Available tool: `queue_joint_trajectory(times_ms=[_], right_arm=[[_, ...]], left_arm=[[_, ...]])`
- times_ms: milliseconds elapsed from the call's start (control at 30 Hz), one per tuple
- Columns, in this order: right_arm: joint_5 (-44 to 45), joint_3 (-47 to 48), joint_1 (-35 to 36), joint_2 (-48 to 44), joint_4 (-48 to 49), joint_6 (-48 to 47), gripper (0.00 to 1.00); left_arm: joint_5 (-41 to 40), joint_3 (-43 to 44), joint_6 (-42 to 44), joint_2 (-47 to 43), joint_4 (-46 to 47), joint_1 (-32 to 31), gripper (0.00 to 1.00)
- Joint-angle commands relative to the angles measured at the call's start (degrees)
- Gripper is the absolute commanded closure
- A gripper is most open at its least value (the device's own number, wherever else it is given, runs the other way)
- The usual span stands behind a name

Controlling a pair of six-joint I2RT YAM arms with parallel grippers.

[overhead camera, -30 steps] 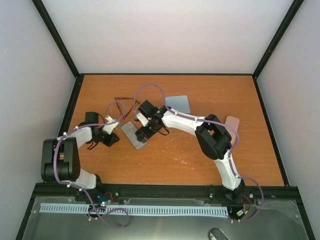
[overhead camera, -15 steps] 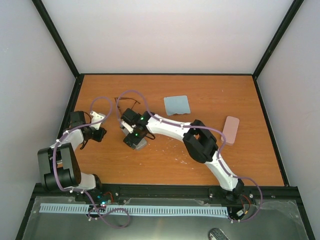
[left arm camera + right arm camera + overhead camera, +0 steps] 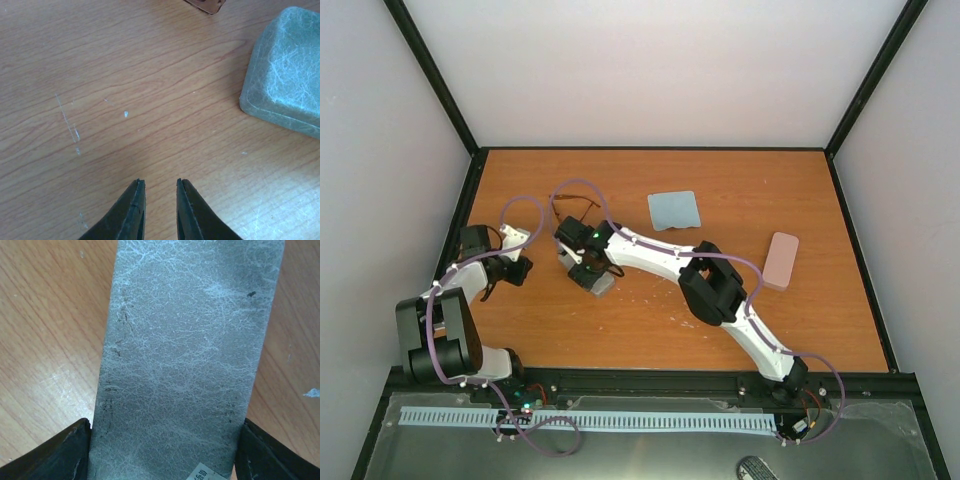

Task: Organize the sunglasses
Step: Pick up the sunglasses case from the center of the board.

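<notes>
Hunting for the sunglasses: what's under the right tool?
Under the right tool lies the grey case, flat on the table, the fingers against both long edges. It is closed, so any contents are hidden.

The desk (image 3: 150, 100) was seen to be brown wood-grain laminate, smooth and faintly sheened, marked with pale scratches. The grey case (image 3: 185, 365) was covered in a matt, crackled, leather-like skin. The fingers (image 3: 135, 212) of the left gripper (image 3: 159, 192) were finished in matt black plastic.
</notes>
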Motion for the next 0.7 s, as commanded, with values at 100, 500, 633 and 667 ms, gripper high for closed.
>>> queue_joint_trajectory(times_ms=[100,500,633,667], right_arm=[[0.64,1.55,0.17,1.65,-1.64,0.46,0.45],[-26.13,-21.23,-13.46,-14.76,17.31,9.47,0.58],[-39.24,-28.20,-18.24,-18.85,26.57,13.44,0.62],[-41.16,-29.12,-18.95,-19.24,28.17,14.33,0.62]], left_arm=[[2.73,1.66,0.33,-0.45,0.63,0.49,0.82],[20.76,8.33,-0.66,-0.24,-4.94,-2.60,0.77],[23.03,9.48,-2.27,1.10,-4.51,-6.57,0.59],[24.02,9.59,-2.81,1.46,-4.31,-7.08,0.54]])
